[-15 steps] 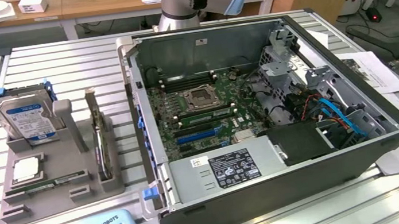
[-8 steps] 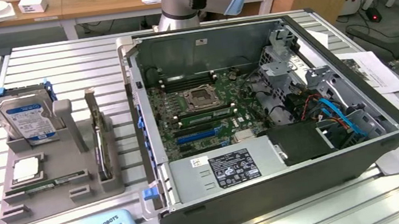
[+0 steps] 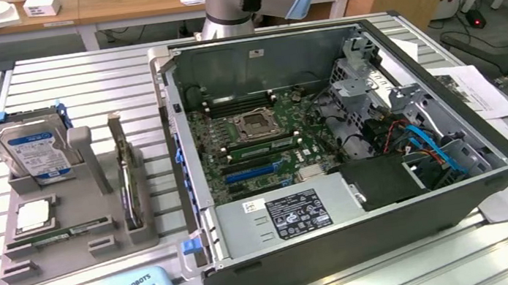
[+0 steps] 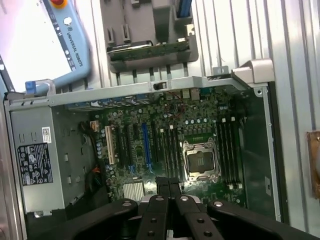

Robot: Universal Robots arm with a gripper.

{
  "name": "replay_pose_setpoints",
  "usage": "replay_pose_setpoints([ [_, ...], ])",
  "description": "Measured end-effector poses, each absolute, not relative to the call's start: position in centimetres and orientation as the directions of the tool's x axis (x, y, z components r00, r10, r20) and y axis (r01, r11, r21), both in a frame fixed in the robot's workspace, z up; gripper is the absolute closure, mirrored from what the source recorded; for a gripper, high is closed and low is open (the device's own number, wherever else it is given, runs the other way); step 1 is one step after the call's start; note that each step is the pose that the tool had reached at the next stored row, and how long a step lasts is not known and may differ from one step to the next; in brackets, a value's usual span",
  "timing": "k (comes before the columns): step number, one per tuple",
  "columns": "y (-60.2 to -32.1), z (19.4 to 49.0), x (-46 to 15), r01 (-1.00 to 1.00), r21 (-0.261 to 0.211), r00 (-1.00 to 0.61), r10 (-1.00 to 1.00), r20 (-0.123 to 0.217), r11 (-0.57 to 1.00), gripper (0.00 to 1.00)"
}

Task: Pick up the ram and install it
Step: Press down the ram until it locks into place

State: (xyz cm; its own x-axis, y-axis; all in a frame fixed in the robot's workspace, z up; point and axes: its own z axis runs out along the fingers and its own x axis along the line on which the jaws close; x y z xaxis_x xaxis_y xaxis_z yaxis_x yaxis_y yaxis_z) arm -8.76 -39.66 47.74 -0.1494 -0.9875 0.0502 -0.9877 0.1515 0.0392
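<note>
Fingers [image 4: 168, 187]: together, empty, above open computer case [image 3: 494, 177] | ram [image 3: 59, 234]: flat in tray [image 3: 139, 239], 9 o'clock of case, long axis 3–9.

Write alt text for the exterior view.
An open PC case lies on a slatted table, its motherboard and empty CPU socket exposed. On the exterior view's left, a grey holder carries a hard drive, a processor and the ram.
</note>
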Motion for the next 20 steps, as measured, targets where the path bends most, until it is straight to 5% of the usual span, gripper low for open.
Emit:
replay_pose_setpoints([
  [20, -39.65, 47.72, -8.78, -0.918, 0.036, -0.394, -0.918, 0.05, 0.396, 0.89],
])
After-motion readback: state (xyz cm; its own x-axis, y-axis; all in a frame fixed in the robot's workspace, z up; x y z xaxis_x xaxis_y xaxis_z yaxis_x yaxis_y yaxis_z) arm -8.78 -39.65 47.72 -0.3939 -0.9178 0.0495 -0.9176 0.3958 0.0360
